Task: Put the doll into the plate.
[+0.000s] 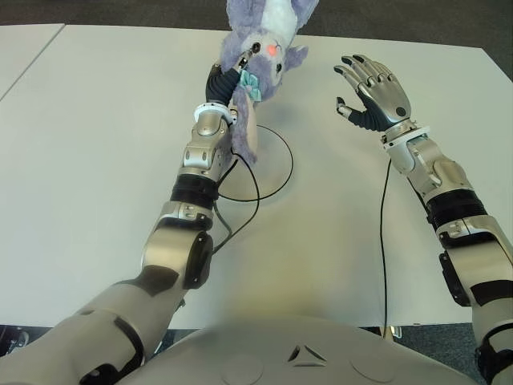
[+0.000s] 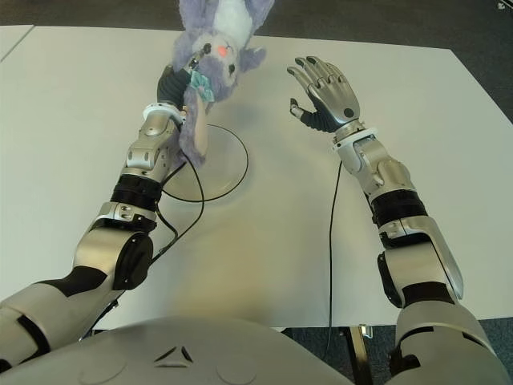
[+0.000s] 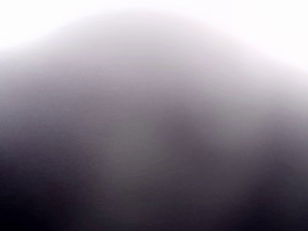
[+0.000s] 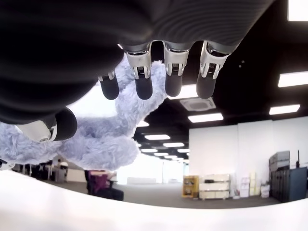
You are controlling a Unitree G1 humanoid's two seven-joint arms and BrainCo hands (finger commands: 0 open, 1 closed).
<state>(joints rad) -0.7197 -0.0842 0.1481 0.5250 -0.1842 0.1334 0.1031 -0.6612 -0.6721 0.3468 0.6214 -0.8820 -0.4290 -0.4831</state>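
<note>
A purple-and-white plush doll is held up in the air by my left hand, whose dark fingers are shut on its side. One long soft limb dangles down over the round clear plate, which lies flat on the white table. My right hand is raised to the doll's right, apart from it, fingers spread and holding nothing. The doll shows past them in the right wrist view. A grey blur fills the left wrist view.
One black cable runs from my left arm across the plate. Another cable trails along the table under my right forearm. A second white table adjoins at the far left. Dark floor lies beyond the far edge.
</note>
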